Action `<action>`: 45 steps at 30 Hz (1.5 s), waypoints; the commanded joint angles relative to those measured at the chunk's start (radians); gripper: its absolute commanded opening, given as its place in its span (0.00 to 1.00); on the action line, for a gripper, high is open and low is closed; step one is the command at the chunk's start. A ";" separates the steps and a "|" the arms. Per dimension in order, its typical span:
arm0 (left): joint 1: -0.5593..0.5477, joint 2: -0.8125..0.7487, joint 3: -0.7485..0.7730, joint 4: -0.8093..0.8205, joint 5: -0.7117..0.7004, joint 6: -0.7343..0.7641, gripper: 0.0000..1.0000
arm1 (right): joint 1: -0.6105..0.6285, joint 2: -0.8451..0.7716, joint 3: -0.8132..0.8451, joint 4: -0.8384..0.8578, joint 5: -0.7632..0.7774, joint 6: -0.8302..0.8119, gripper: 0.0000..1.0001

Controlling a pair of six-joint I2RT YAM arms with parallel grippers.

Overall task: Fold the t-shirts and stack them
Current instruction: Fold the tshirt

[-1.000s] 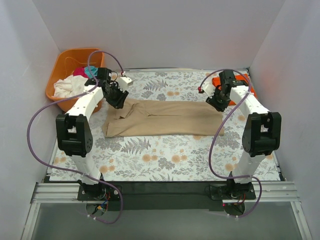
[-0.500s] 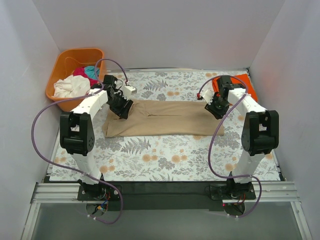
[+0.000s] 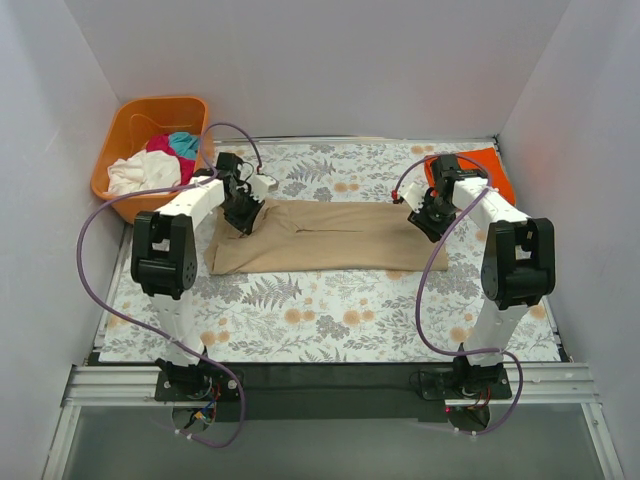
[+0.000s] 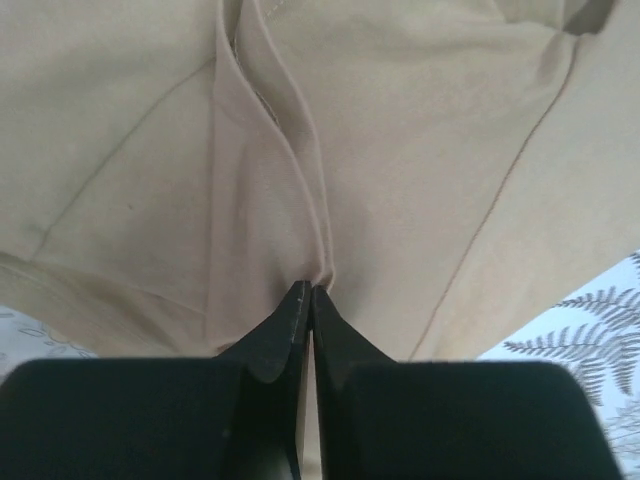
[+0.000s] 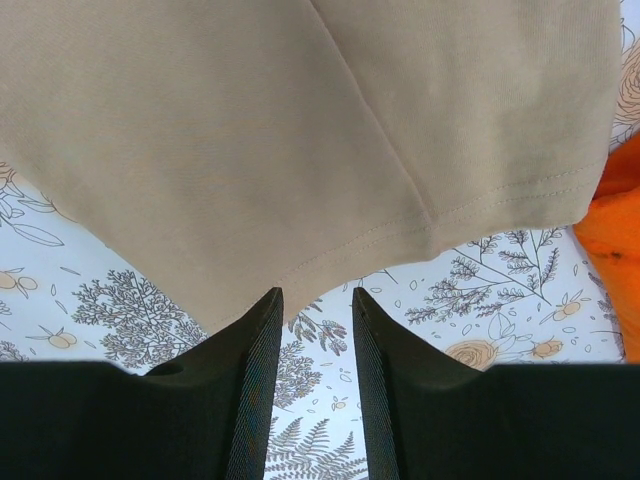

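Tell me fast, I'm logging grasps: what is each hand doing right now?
Left hand: closed, pinching a fold of the tan shirt.
Right hand: open, fingers apart at the shirt's hem, gripping nothing.

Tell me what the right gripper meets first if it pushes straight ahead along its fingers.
Most likely the hemmed edge of the large tan-beige cloth t-shirt, just past the fingertips of the open right gripper. Depth is unclear, so it could touch the floral table cover first.
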 commanded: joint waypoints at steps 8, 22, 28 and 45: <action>-0.004 -0.008 0.118 0.055 -0.068 0.038 0.00 | 0.002 0.001 -0.016 -0.016 -0.001 -0.003 0.34; -0.002 0.036 0.194 0.084 -0.122 0.093 0.00 | 0.002 0.002 -0.016 -0.018 0.001 -0.011 0.34; 0.007 0.032 0.194 0.130 -0.150 0.127 0.00 | 0.003 0.013 -0.005 -0.019 -0.006 -0.008 0.34; 0.013 0.141 0.278 0.193 -0.161 0.179 0.00 | 0.005 0.027 0.001 -0.019 -0.006 -0.005 0.34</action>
